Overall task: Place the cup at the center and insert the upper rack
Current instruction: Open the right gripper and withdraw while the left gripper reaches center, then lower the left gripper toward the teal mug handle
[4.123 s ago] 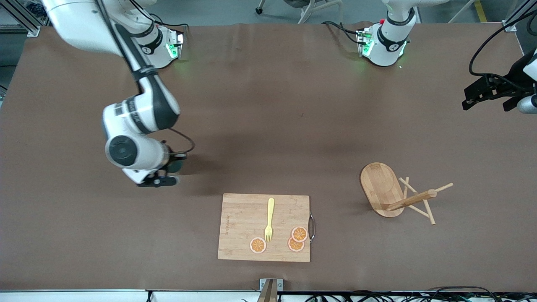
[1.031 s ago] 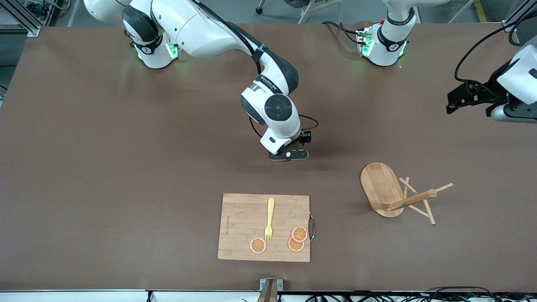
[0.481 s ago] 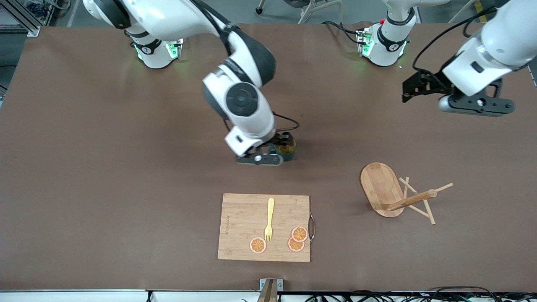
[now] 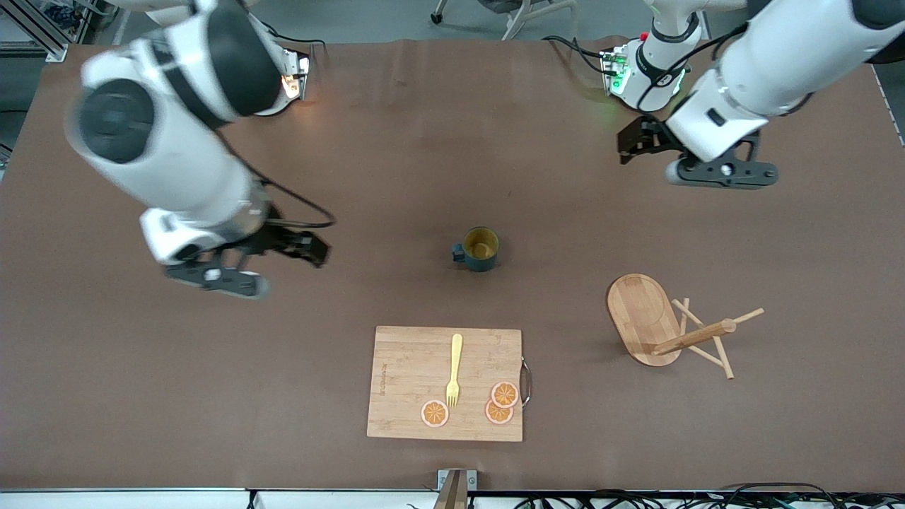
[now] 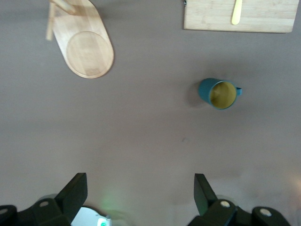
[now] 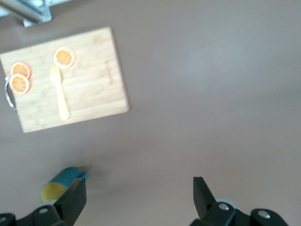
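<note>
The dark teal cup [image 4: 479,249] with a yellow inside stands upright and alone at the table's middle. It also shows in the left wrist view [image 5: 220,93] and the right wrist view [image 6: 59,186]. The bamboo upper rack [image 4: 640,314] stands upright toward the left arm's end, its post [image 4: 696,337] and pegs up in the air; its oval base shows in the left wrist view [image 5: 87,49]. My right gripper [image 4: 311,249] is open and empty, off beside the cup toward the right arm's end. My left gripper [image 4: 631,143] is open and empty in the air.
A rectangular bamboo cutting board [image 4: 445,383] lies nearer the front camera than the cup, with a yellow fork [image 4: 454,369] and three orange slices [image 4: 499,403] on it. It shows in both wrist views [image 5: 240,16] [image 6: 66,80].
My right gripper has let go of the cup at the middle and drawn away toward the right arm's end. My left arm has swung in from the table's end.
</note>
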You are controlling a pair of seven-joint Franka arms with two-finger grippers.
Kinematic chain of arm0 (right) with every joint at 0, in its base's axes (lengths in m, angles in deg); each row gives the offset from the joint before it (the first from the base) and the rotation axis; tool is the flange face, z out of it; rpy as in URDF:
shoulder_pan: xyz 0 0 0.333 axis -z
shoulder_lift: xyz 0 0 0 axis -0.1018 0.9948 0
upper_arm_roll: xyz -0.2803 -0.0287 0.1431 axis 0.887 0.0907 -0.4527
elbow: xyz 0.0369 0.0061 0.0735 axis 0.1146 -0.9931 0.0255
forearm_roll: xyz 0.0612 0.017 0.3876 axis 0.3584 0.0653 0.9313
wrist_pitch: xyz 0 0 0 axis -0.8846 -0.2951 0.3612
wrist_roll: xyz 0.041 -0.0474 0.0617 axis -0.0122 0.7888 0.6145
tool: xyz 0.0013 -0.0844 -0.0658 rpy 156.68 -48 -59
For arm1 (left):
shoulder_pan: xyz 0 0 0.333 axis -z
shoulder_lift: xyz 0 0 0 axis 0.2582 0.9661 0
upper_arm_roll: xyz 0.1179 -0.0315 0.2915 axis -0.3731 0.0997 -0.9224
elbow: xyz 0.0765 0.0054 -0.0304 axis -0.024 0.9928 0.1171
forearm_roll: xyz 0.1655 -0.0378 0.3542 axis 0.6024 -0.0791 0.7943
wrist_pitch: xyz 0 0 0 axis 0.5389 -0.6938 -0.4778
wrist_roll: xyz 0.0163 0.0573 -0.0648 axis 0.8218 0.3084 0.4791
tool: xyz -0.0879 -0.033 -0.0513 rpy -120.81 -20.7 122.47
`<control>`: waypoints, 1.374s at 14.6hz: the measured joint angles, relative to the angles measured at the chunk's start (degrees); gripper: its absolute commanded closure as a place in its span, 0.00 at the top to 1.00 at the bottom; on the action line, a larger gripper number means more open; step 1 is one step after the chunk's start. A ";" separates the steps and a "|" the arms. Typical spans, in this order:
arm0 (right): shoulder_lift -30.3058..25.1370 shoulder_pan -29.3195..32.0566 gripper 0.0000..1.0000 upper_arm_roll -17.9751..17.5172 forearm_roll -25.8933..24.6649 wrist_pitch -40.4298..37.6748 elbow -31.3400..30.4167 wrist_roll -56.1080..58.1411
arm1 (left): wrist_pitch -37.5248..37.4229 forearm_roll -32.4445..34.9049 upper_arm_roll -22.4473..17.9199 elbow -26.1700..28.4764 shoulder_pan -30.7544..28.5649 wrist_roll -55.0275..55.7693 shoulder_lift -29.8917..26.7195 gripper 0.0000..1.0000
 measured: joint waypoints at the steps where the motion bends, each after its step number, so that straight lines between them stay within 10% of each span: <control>1: -0.86 2.43 1.00 0.01 -0.13 -0.84 -0.03 3.32 | 1.89 -0.02 1.78 1.29 0.05 2.22 0.02 1.00; 10: -7.49 23.07 1.00 0.13 -0.20 -3.49 -5.25 29.17 | 22.92 7.13 10.36 9.05 10.77 31.08 6.68 1.00; 20: -16.43 21.08 1.00 5.03 -0.22 1.24 -16.13 35.25 | 30.88 31.42 10.42 9.01 28.36 69.94 21.97 1.00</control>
